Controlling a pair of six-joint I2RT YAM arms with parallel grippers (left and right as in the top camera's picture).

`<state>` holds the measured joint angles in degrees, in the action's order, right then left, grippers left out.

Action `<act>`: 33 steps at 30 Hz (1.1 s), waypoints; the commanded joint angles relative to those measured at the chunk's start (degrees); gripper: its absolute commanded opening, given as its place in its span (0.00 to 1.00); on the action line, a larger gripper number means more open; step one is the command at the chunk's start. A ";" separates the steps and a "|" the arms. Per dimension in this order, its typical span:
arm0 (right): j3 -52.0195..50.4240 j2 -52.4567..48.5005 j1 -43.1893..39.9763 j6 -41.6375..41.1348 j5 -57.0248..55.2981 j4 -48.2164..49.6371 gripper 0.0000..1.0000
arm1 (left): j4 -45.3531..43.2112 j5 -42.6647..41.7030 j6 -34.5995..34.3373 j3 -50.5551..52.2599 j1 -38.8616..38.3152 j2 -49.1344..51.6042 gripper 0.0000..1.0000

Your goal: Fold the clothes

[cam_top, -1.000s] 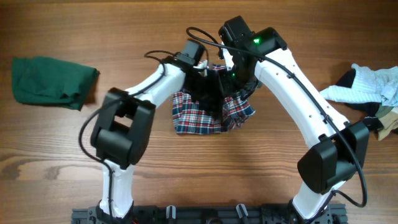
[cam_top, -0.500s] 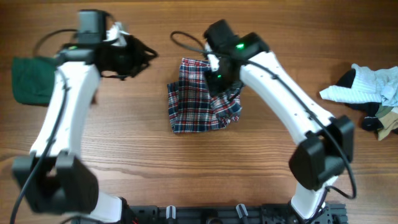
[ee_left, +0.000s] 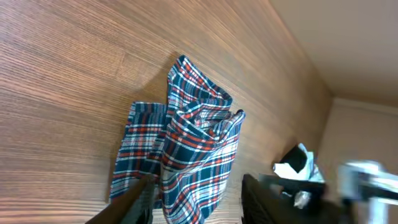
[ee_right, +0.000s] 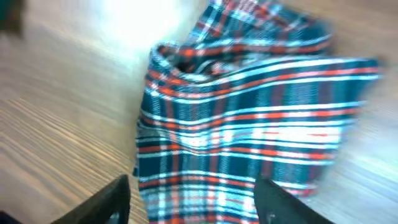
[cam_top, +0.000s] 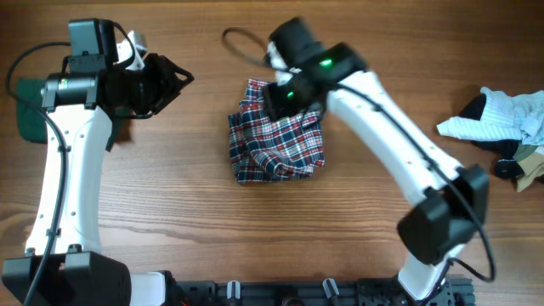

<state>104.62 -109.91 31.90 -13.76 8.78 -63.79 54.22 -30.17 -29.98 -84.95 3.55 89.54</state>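
Left arm (cam_top: pixel 72 170) has swung away, left claw (cam_top: pixel 174 81) open, empty; right claw (ee_right: pixel 193 193) now spread over plaid clothes (cam_top: pixel 276 144).

surface: wooden table (cam_top: pixel 170 212), grain running left to right | near edge: black mounting rail (cam_top: pixel 289 296) along its middle | beyond: pale beige wall (ee_left: pixel 367 50)

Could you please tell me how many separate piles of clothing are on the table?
3: the plaid garment at centre; a green garment far left, partly hidden by the left arm; a mixed heap far right, possibly several pieces.
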 commanded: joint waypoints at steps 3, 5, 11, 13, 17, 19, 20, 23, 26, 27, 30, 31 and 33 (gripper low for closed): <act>-2.82 0.20 -4.24 -0.81 1.62 -4.22 0.08 | -0.61 4.44 4.28 -0.39 -8.94 0.87 0.12; -5.14 -0.52 -6.19 -3.41 1.77 -4.17 0.04 | -2.51 6.36 4.28 -0.39 -14.23 4.28 0.04; -8.35 -1.27 -7.98 -0.02 8.07 -4.59 0.04 | -9.57 7.76 4.31 -0.39 -23.91 21.51 0.04; -8.37 -1.27 -7.98 -0.81 10.05 -4.61 0.05 | -12.02 12.74 4.28 -0.39 -24.02 25.09 0.04; -8.57 -1.29 -7.85 -0.81 12.57 -4.20 0.04 | -23.34 16.74 4.31 -0.42 -21.42 28.39 0.04; -11.10 -1.31 -6.67 -2.12 17.94 -1.62 0.04 | -25.62 16.55 4.31 -0.48 -21.11 28.35 0.04; -13.20 -1.31 -5.95 -5.09 18.32 0.48 0.04 | -24.98 16.55 4.31 -0.48 -21.22 28.35 0.04; -23.54 -1.31 -3.41 -10.23 25.27 11.54 0.04 | -23.34 16.55 4.31 -0.48 -21.33 28.35 0.04; -32.00 -1.31 -0.42 -16.41 35.15 23.71 0.04 | -23.12 16.55 4.28 -0.48 -21.33 28.35 0.04; -34.01 -1.31 0.94 -18.53 38.03 26.80 0.04 | -23.12 16.55 4.28 -0.48 -21.44 28.35 0.04; -34.97 -0.90 3.76 -17.46 40.57 25.22 0.04 | -23.10 16.55 4.28 -0.48 -21.42 28.35 0.04; -34.91 -0.22 3.48 -17.49 40.15 25.79 0.04 | -23.08 16.52 4.28 -0.48 -21.42 28.33 0.04; -34.82 3.56 0.46 -17.51 40.19 29.70 0.04 | -22.49 16.22 4.31 -0.48 -21.42 28.33 0.04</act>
<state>69.71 -110.83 35.55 -30.87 46.87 -36.82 31.16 -14.37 -26.59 -84.95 -17.63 117.67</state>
